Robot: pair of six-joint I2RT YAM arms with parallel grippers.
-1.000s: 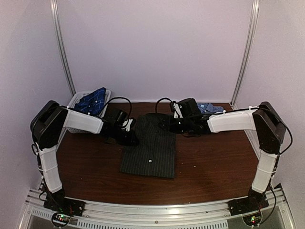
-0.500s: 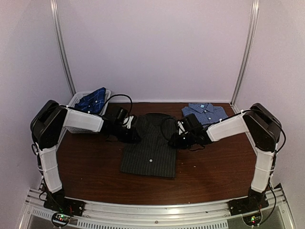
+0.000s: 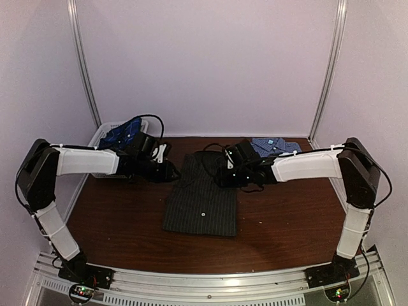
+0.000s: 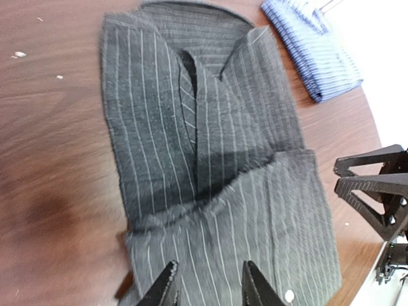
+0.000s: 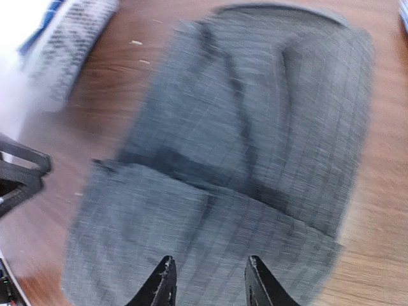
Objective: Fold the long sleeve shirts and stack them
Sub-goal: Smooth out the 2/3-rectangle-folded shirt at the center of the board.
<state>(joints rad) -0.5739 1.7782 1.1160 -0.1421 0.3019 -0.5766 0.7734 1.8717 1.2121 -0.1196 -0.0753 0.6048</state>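
The charcoal pinstripe shirt [image 3: 201, 199] lies folded in the middle of the table, its lower part doubled over the upper [image 4: 210, 159]. My left gripper [image 3: 168, 171] hovers at the shirt's left edge; its jaws [image 4: 210, 288] stand open over the cloth with nothing between them. At the shirt's upper right edge, my right gripper [image 3: 224, 178] is also open above the fabric [image 5: 209, 285], in a blurred view. The blue-and-white check shirt [image 3: 275, 146] lies folded at the back right [image 4: 312, 44]. The navy plaid shirt [image 3: 125, 131] sits in the basket.
The white mesh basket [image 3: 102, 134] stands in the back left corner, and shows at the top left of the right wrist view [image 5: 67, 41]. White walls close the table on three sides. Bare brown tabletop [image 3: 287, 217] lies in front of the pinstripe shirt and to its right.
The left arm has drawn back to the left and its jaws have opened wider at the shirt's left edge. The right gripper swung forward, then back onto the shirt's upper right edge.
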